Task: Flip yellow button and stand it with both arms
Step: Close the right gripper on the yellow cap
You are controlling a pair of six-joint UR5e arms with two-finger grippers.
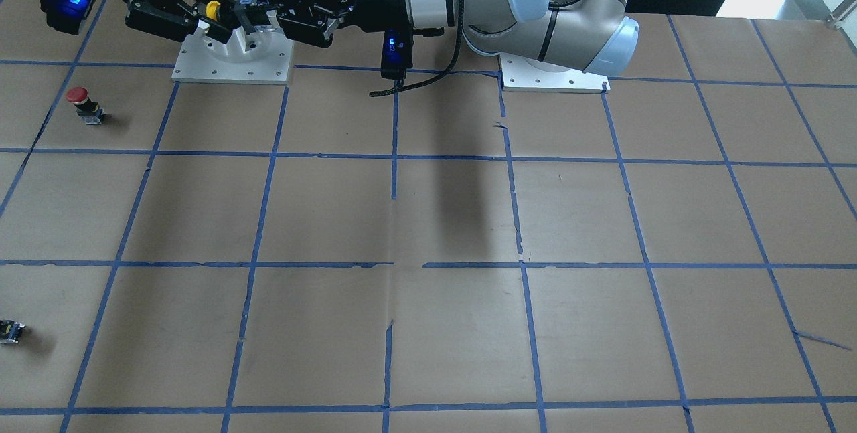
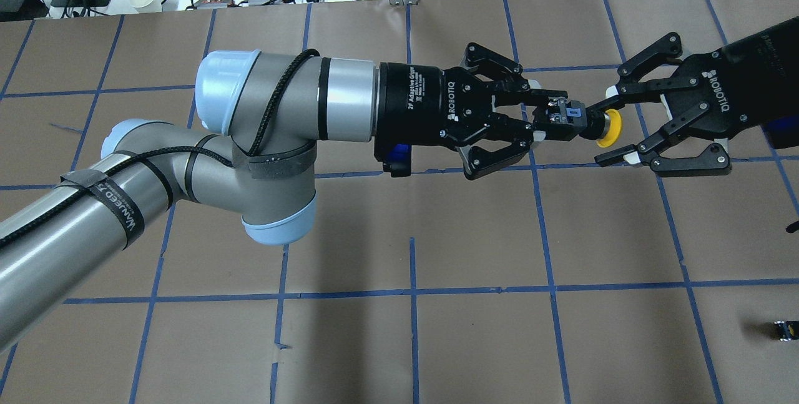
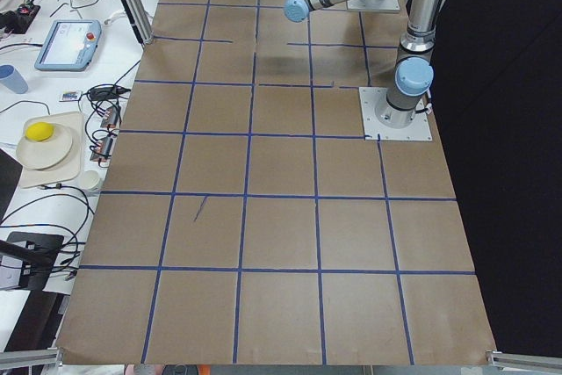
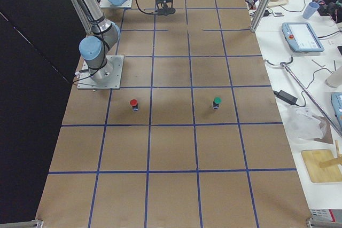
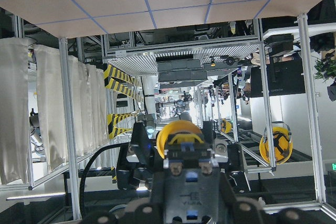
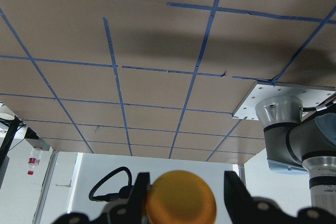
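The yellow button [image 2: 607, 128] hangs sideways in the air above the table, near the right arm's base plate [image 1: 233, 61]. My left gripper [image 2: 557, 118] is shut on its black-and-grey switch body, with the yellow cap pointing away from it. My right gripper [image 2: 613, 127] is open, one finger on each side of the cap. In the right wrist view the cap [image 6: 181, 202] sits between the two fingers [image 6: 234, 192], with a gap on one side. The left wrist view shows the switch body [image 5: 189, 167] in the jaws and the cap [image 5: 181, 131] beyond it.
A red-capped button [image 1: 80, 103] stands on the brown taped table on my right side. A green-capped one [image 4: 216, 101] stands farther out. Cables and devices line the operators' bench.
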